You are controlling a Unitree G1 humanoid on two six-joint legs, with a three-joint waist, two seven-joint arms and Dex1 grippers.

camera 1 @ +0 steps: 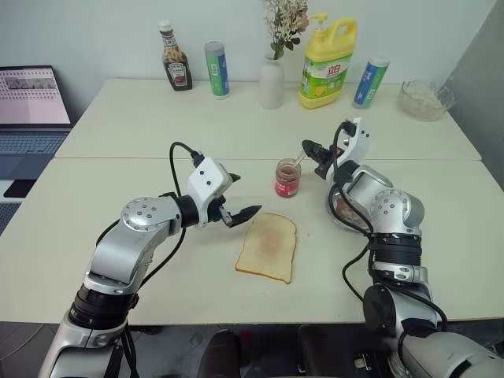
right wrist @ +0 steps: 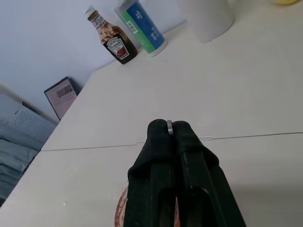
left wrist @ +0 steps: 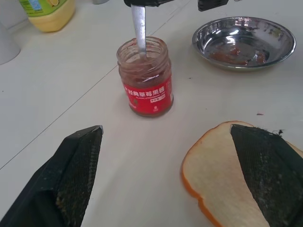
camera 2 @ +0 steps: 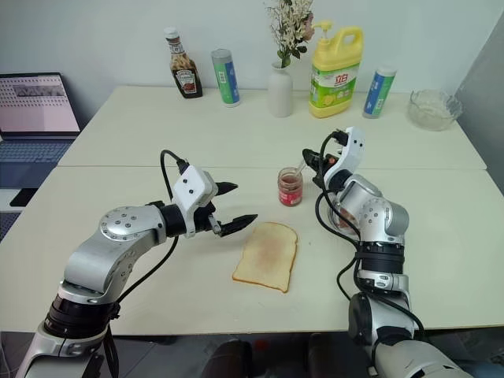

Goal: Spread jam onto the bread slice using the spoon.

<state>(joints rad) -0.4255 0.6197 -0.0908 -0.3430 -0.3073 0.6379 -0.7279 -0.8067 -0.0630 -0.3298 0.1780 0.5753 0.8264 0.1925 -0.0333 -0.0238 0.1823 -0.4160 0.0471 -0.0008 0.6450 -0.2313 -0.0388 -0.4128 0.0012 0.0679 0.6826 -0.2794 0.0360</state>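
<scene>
The spoon is clamped by its thin handle in the right gripper, bowl down in the jam. At about 7 o'clock from the jar lies the bread slice, probably soft and easily torn. The left gripper is spread open, empty.

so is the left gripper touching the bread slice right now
No. In the left wrist view one finger overlaps the bread slice, and in the left eye view the left gripper sits beside its edge; but the fingers are well above the bread.
</scene>
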